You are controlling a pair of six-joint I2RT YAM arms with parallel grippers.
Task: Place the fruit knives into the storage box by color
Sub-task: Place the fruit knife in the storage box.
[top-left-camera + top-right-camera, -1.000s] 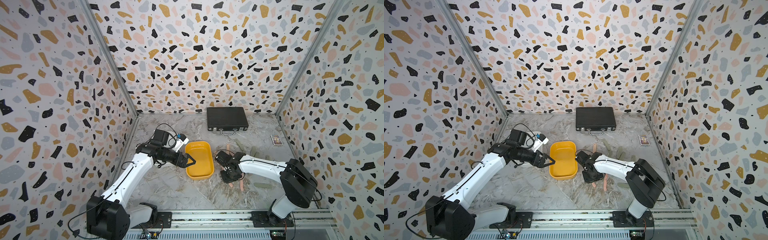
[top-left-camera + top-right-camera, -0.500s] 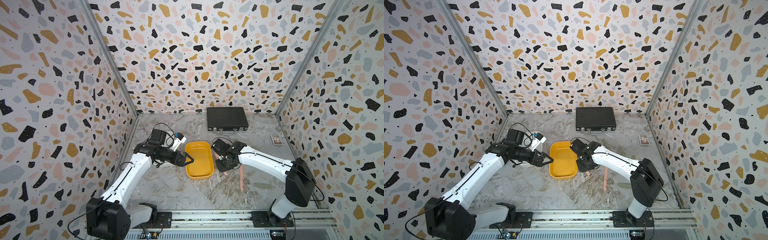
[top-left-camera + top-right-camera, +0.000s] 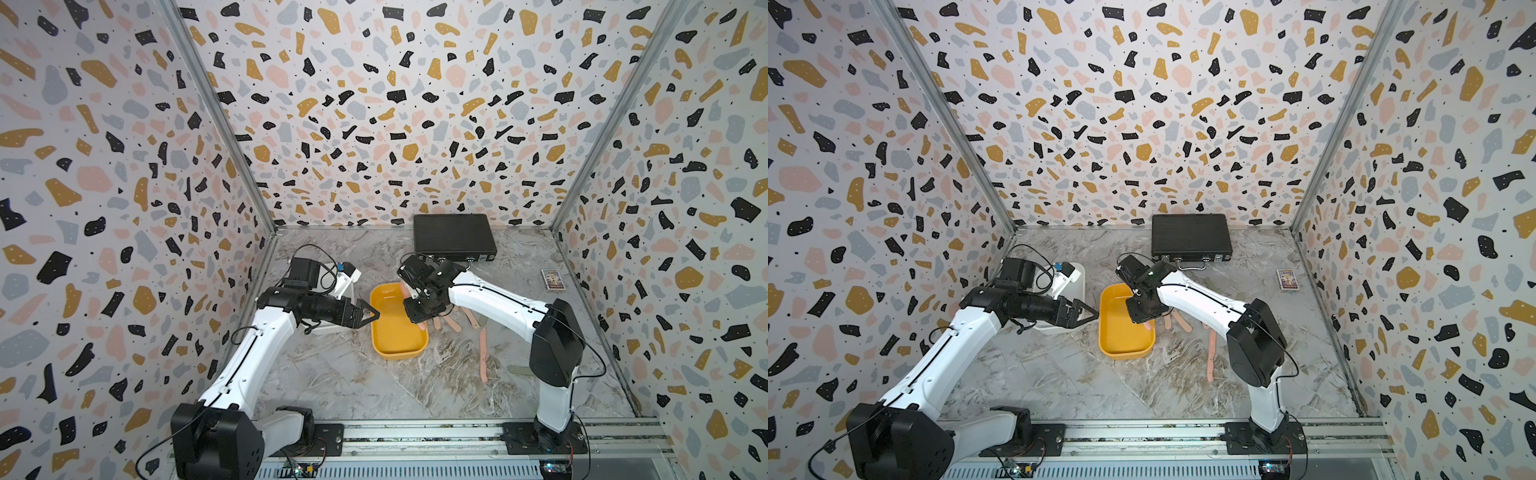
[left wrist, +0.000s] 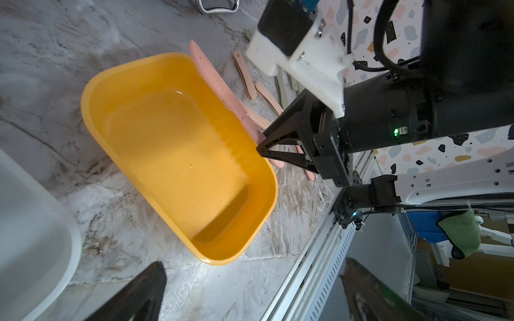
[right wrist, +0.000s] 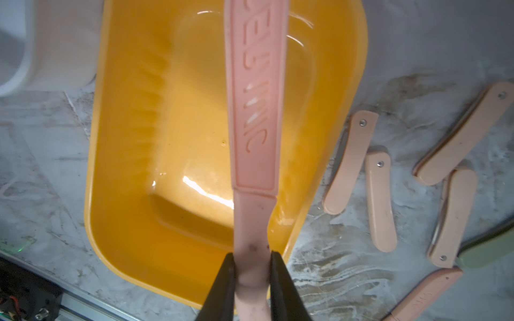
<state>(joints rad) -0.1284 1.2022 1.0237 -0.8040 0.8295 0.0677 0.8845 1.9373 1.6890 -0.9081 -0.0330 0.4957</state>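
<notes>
Your right gripper (image 5: 251,259) is clamping the narrow end of a long pink knife (image 5: 254,111) and holding it lengthwise over the yellow tub (image 5: 130,172), along the side nearest the loose pink knives (image 5: 351,162); whether its tip is touching the tub, you cannot tell. Your left gripper (image 3: 371,314) is hanging with fingers spread wide and gripping nothing, just at the tub's opposite rim, so only the tub's width is separating the two grippers. The white tub (image 3: 1079,277) is sitting just beside the yellow one, largely hiding under the left arm. The loose knives are lying bunched on the table (image 3: 332,382) just beside the yellow tub, and a green knife (image 5: 489,251) is running off the right wrist view's edge. The right arm is covering part of that bunch in both top views. Bare table is stretching from the tubs to the rail (image 3: 415,434)
</notes>
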